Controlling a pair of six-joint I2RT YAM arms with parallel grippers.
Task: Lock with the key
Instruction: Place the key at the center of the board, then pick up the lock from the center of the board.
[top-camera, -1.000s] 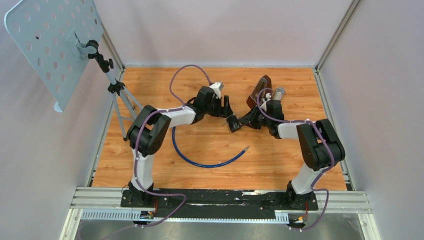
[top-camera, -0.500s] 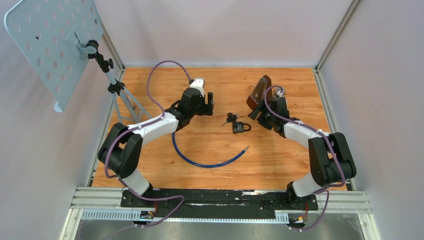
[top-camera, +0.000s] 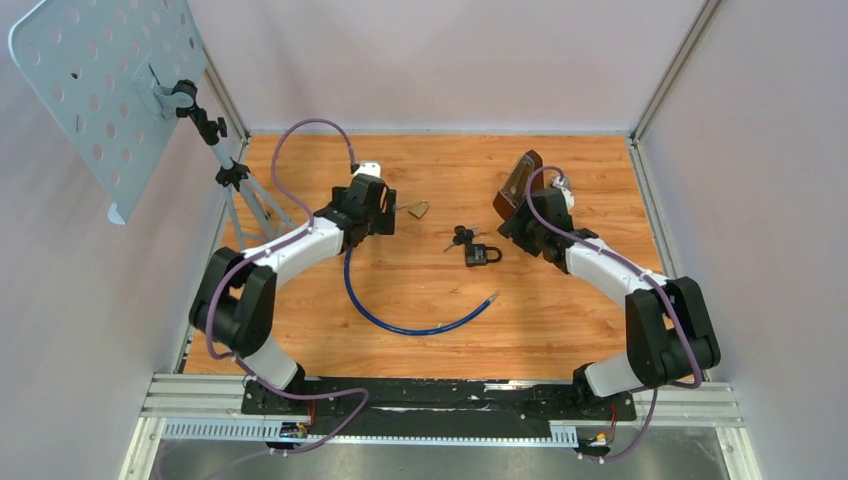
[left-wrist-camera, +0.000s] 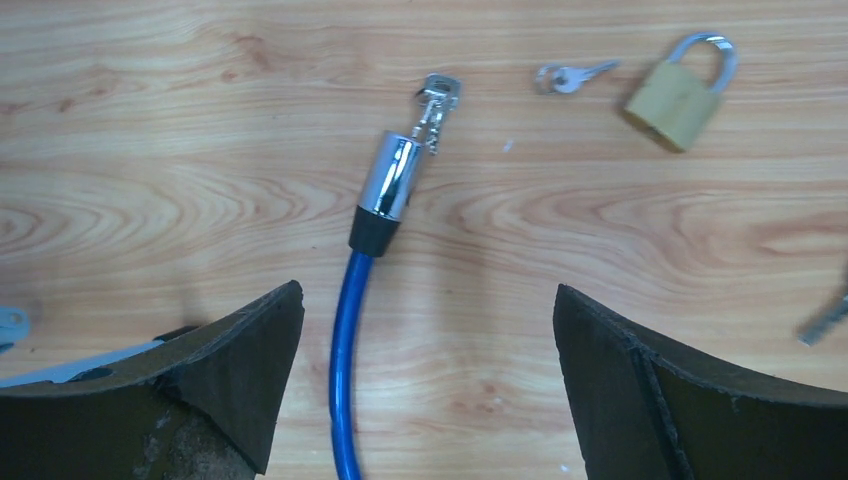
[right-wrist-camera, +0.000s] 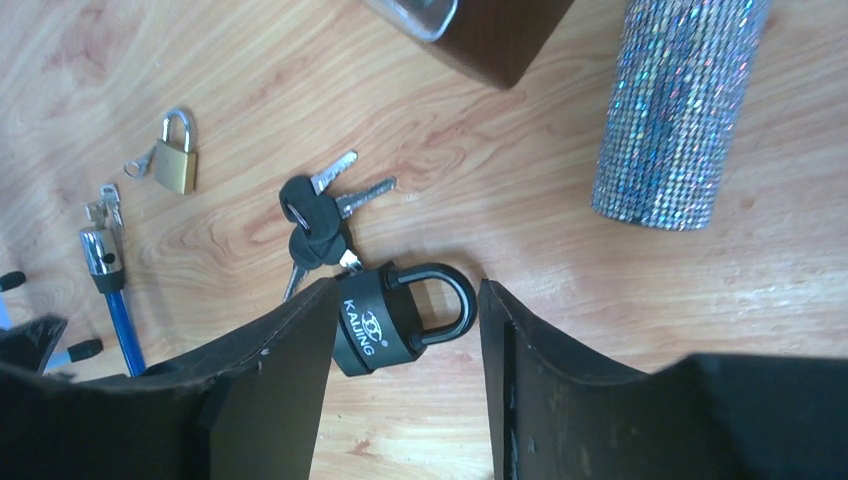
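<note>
Right hand (right-wrist-camera: 400, 300) spread above black padlock (right-wrist-camera: 368, 330), corner hidden

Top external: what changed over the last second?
The left gripper and right gripper pulled apart from the black padlock, left going left, right going right; both are open. The padlock lies released beside its keys. The blue cable lock is unmoved.

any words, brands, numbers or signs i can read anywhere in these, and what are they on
"KAIJING": white letters on the body of the black padlock, right wrist view.
Round emblem beside that word: too small to make out.
Brass padlock: no readable marking.
Keys: no stamping can be read at this size.
No other text shows in any view.
</note>
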